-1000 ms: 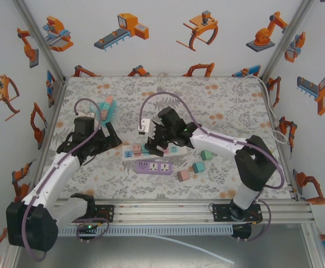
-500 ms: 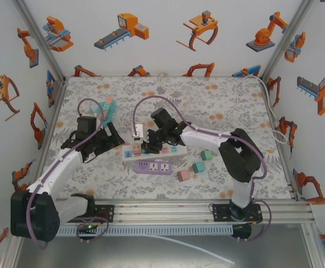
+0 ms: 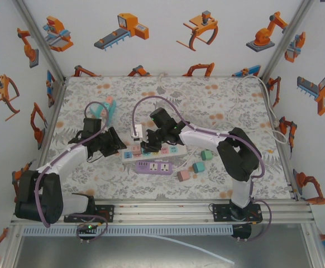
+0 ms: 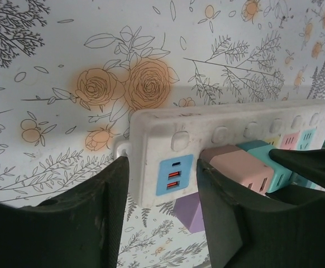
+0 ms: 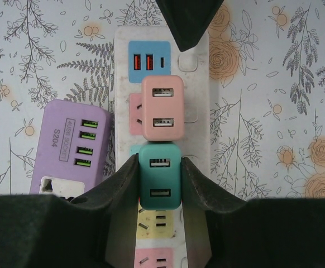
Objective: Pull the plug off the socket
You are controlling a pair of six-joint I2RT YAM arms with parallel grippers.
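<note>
A white power strip (image 3: 168, 151) lies mid-table with a pink plug (image 5: 162, 108) and a teal plug (image 5: 159, 167) seated side by side in it. My right gripper (image 5: 159, 187) is shut on the teal plug, one finger pressed against each side; in the top view it (image 3: 150, 146) sits over the strip. My left gripper (image 4: 161, 184) is open at the strip's end (image 4: 151, 139). One finger lies just past the end and the other (image 4: 229, 212) hovers over the strip beside the pink plug (image 4: 240, 167). The top view shows this gripper (image 3: 116, 146) at the strip's left end.
A purple USB socket block (image 3: 154, 167) lies against the strip's near side. Small green and pink blocks (image 3: 198, 166) sit to the right. A teal and pink toy (image 3: 105, 109) lies at the back left. A white cable (image 3: 252, 106) loops along the right side.
My left gripper has slid right to the strip's end. My right gripper has shifted left and come down over the strip's plugs.
</note>
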